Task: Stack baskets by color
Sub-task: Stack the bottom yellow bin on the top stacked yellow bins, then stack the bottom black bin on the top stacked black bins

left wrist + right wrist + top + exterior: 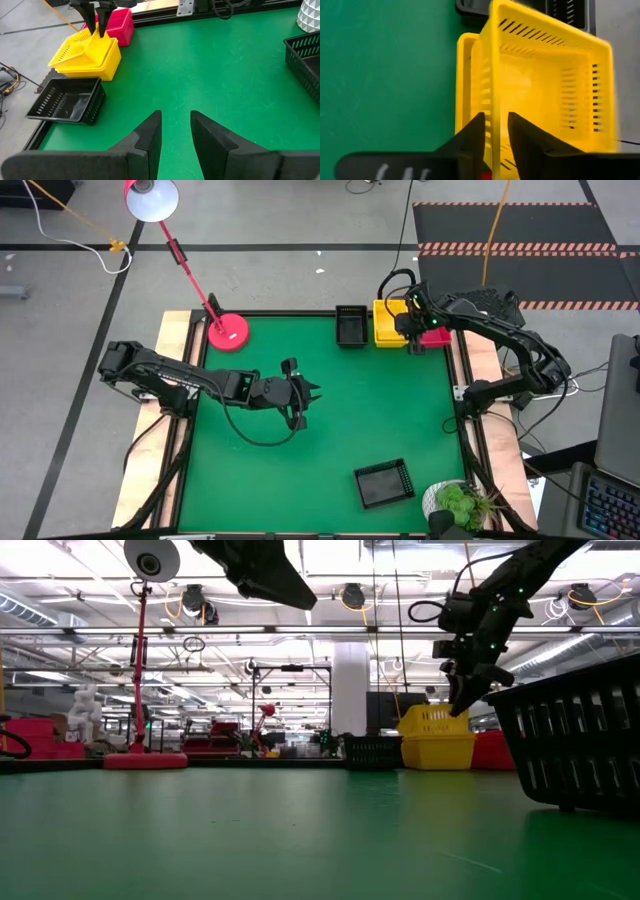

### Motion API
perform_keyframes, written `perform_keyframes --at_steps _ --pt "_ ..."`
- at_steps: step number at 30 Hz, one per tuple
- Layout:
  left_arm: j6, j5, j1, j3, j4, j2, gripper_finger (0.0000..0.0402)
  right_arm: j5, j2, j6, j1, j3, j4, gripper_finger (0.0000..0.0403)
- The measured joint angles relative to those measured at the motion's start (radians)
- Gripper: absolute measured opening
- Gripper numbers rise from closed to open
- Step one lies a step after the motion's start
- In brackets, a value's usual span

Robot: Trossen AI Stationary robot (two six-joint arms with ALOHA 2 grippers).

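At the table's far right, a yellow basket point(545, 80) lies tilted on top of the yellow stack point(95, 65), one short wall raised. My right gripper point(495, 117) comes down over that raised wall, open a little, with one finger inside the basket and one outside. A black basket point(351, 326) stands to the left of the stack and a red basket point(436, 337) to its right. Another black basket point(384, 482) sits near the front edge. My left gripper point(312, 392) hangs open and empty above the table's middle. My right gripper straddles the tilted basket's raised short wall point(492, 100), slanting down from above. A gap shows between the wall and the inner finger point(520, 130). I cannot tell whether the outer finger touches the wall. The basket's low side rests in the stack.
A round red lamp base point(229, 332) stands at the far left corner, with its arm reaching out over the edge. A potted plant point(460, 505) fills the near right corner. Between my left gripper and the baskets there is bare green mat point(380, 410).
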Motion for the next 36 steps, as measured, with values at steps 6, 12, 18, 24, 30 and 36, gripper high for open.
perform_keyframes --at_steps 6,12,18,24,30,36 --pt "0.0 0.0 0.0 0.0 0.0 0.0 0.0106 0.03 0.0 0.036 0.0 0.0 -0.014 0.011" --pt "0.001 0.0 0.0 0.0 0.0 0.0 0.0106 0.078 0.0 0.071 0.017 0.0 -0.029 0.0131" --pt "0.002 0.0 0.0 0.0 0.0 0.0 0.0106 0.078 0.0 0.109 0.046 0.0 -0.003 0.0163" --pt "0.002 0.001 0.0 0.0 0.0 0.0 0.0106 0.132 -0.006 0.148 0.076 0.0 -0.006 0.0197" --pt "0.002 0.001 0.0 0.0 0.001 0.0 0.0106 0.16 -0.076 0.189 0.144 0.0 -0.01 0.0208" --pt "0.0 0.001 0.0 0.0 0.013 0.0 0.0106 0.238 -0.179 0.317 0.264 0.0 -0.037 0.0206"
